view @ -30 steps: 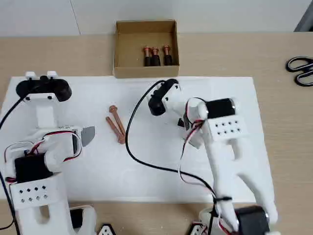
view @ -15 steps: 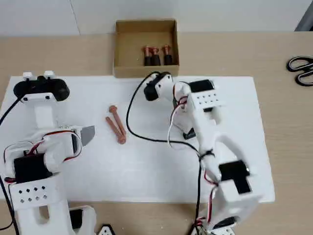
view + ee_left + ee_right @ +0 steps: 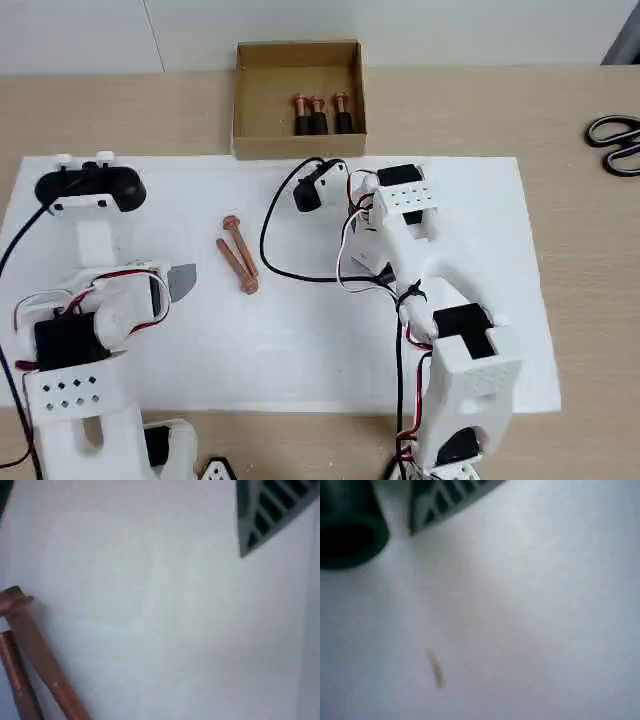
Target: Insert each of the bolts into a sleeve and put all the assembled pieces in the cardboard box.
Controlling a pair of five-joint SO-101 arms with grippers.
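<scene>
- Right arm (image 3: 405,215) has swung left and a little forward; sleeve (image 3: 347,527) beside right tool (image 3: 447,500) (grip: cannot tell).
- Left tool (image 3: 178,281) unmoved, state unclear; two bolts (image 3: 238,255) unsleeved.

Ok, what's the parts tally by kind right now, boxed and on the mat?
Assembled copper bolts in black sleeves, in the brown cardboard box: 3
Bare copper bolts on the white mat: 2
Empty black cylindrical sleeves: 1
Total: 6
</scene>
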